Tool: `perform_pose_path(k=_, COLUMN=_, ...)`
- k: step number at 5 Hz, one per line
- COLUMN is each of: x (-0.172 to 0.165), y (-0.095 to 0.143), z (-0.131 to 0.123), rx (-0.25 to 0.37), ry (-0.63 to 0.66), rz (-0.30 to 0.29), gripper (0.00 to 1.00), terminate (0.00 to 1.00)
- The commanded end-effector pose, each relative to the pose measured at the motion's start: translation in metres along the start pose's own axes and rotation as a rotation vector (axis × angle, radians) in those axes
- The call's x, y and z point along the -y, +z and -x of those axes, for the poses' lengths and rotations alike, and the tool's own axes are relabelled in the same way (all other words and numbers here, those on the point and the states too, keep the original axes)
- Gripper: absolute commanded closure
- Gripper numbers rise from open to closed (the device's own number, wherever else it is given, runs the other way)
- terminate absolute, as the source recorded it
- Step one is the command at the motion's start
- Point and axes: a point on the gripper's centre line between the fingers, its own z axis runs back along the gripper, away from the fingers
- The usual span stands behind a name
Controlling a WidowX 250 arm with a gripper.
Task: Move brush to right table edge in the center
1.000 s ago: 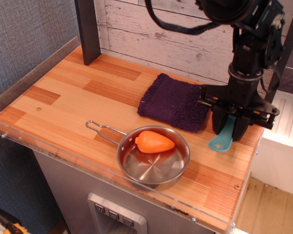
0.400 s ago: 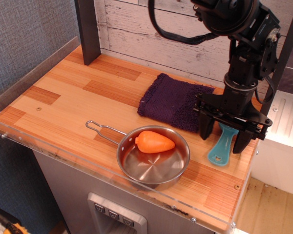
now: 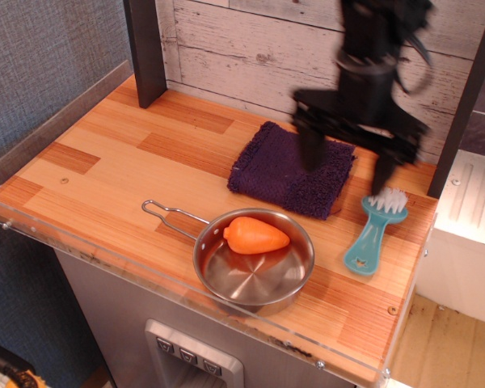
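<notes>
Brush (image 3: pixel 373 230) flat on the tabletop (image 3: pixel 105 153) near the right edge, roughly midway along it: white bristle head toward the back wall, teal handle running toward the front, looped end nearest the camera. Lying free, touched by nothing.

Black arm raised above the back right of the tabletop, motion-blurred, wrist pointing straight down. Fingers (image 3: pixel 347 158) spread wide apart and empty, one prong hanging over the purple cloth (image 3: pixel 287 170), the other just above and behind the bristles; clear air between both prongs and the brush. Upper links and cable blurred against the whitewashed plank wall.

Purple cloth just left of the brush head, close but apart from it as far as can be told. Steel pan (image 3: pixel 255 263) near the front edge, wire handle pointing left, orange carrot toy (image 3: pixel 255 235) lying inside. Dark post (image 3: pixel 145 52) standing at the back left corner.

No readable brand, label or writing anywhere.
</notes>
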Motion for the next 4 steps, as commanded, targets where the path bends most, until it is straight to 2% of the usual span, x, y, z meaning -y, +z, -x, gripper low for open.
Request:
perform_pose_path(k=1, x=-0.0433, y=0.0139, z=0.0048, rx=-0.007, ry=0.008, rz=-0.012, gripper=0.0, terminate=0.0)
perform_pose_path(k=3, x=-0.0498, y=0.0127, z=0.0057, rx=-0.012, ry=0.011, rz=-0.016, gripper=0.0, terminate=0.0)
perform_pose_path(k=4, x=-0.0498, y=0.0127, z=0.0057, rx=-0.012, ry=0.011, rz=-0.016, gripper=0.0, terminate=1.0)
